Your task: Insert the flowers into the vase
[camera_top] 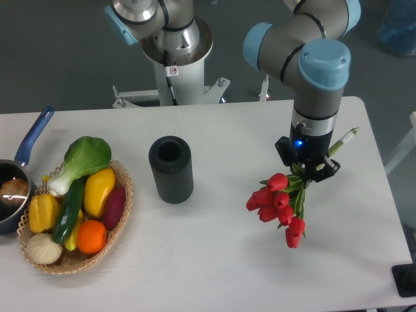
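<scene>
White desk [214, 260]: the fingers [307, 170] are closed on the flowers' [279, 201] green stems, red buds hanging below-left, pale ends poking up-right; the vase [171, 169] stands upright, well apart.

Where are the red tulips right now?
The flowers are on the right side of the camera view, held by their stems in the gripper, buds hanging toward the front of the white table. The vase stands apart to their left.
</scene>
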You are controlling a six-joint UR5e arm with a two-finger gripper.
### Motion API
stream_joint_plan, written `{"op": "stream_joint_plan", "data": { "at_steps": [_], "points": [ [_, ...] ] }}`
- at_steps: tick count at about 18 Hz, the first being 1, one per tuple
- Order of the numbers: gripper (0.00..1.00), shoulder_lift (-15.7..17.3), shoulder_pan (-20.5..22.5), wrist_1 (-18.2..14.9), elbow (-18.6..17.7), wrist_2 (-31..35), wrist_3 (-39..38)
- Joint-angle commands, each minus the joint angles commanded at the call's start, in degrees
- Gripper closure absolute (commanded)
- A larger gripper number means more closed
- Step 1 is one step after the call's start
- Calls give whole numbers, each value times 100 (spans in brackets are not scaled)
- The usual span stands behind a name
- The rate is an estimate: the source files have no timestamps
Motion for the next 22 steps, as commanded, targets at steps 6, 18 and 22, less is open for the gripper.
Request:
{"op": "stream_joint_plan", "data": {
  "at_steps": [6,18,22],
  "points": [
    [100,96,-9,-175,35,-44,0],
    [100,992,-44,-308,-263,-2212,-674],
    [100,1414,9,-264,-597,-3004,-1441]
  ]
}}
